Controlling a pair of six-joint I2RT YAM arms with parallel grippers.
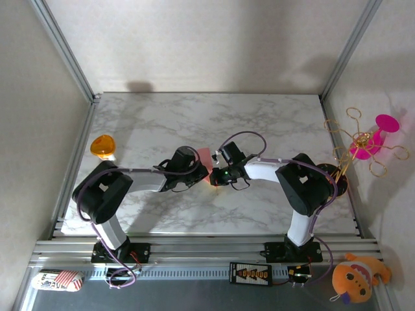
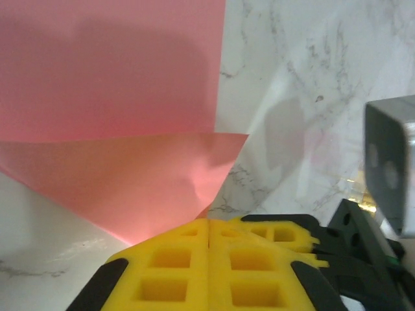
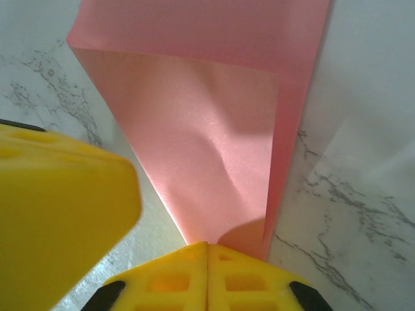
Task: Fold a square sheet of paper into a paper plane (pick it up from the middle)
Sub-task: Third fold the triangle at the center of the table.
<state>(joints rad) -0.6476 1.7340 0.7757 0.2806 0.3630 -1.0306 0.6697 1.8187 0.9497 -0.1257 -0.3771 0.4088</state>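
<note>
The left fingers (image 2: 209, 240) are closed completely, the two yellow pads pressed together with no gap, and they are empty, close to the near tip of the square sheet of paper (image 3: 214, 129). The right fingers (image 3: 207, 259) are also fully closed and grip the same salmon-pink sheet at its lower corner, so only the right arm holds the paper, the two arms nearly touching each other. In the right wrist view one yellow left finger stands just beside the right pair, at the left side. The sheet is folded: one flap lies over the other layer, with a straight crease along its right side. It becomes narrow toward the fingers and wider away from them. From above, its long axis runs from the fingers toward the far edge of the table (image 1: 155, 123), and it sits at the middle of the marble top. I cannot tell if its far end rests on the table. An orange disc (image 1: 102, 146) lies well apart at the left edge, and a magenta flower toy (image 1: 371, 140) at the right edge.
</note>
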